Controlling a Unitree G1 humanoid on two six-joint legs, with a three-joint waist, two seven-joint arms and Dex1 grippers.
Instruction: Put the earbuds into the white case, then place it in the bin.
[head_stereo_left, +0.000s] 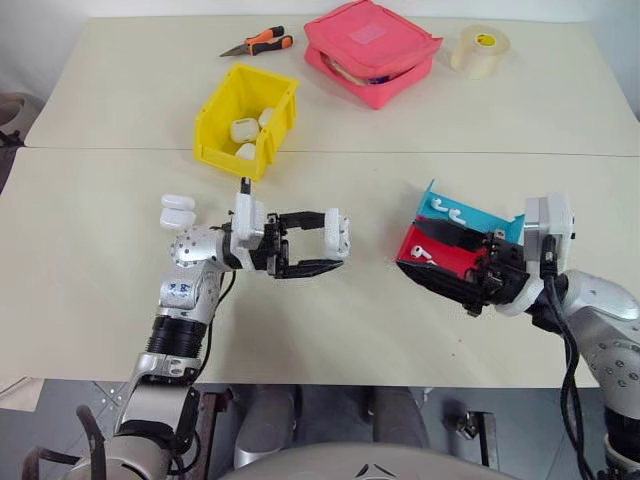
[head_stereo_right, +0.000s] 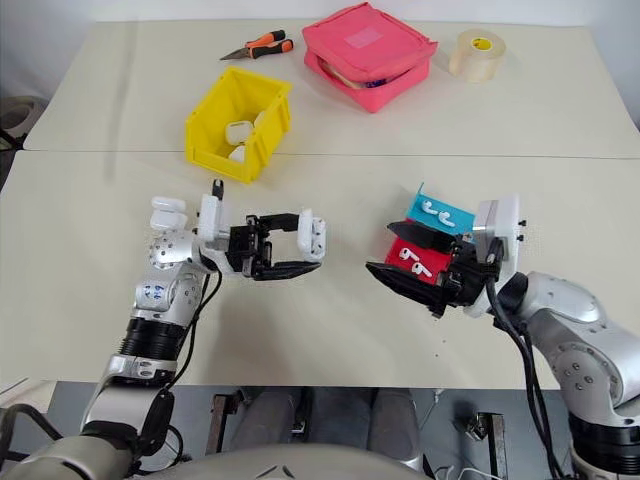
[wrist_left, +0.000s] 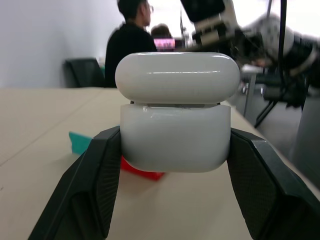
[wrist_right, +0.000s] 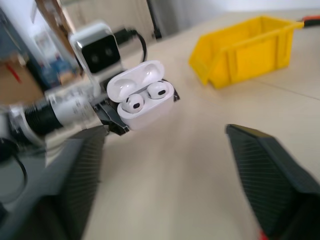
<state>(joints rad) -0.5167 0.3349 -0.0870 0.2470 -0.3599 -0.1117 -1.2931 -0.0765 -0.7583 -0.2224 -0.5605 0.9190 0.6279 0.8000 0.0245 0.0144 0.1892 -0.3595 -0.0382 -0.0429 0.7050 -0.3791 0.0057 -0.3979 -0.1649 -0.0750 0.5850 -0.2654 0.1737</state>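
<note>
I have the left gripper at centre-left of the head view, its jaws clamped on the white case, which stands lid-open above the bench; through the right wrist camera I can see two earbuds seated in its wells. The right gripper sits at right of centre with its jaws spread wide and nothing between them, well above the red tray and the blue tray, which lie side by side; loose earbuds rest in both. The bin stands in the upper left of the frame, well apart from both arms, with several white cases inside, though I can't make out how many. Another open white case lies just beside the left wrist. Along the top edge lie pliers, a pink pouch and a tape roll.
</note>
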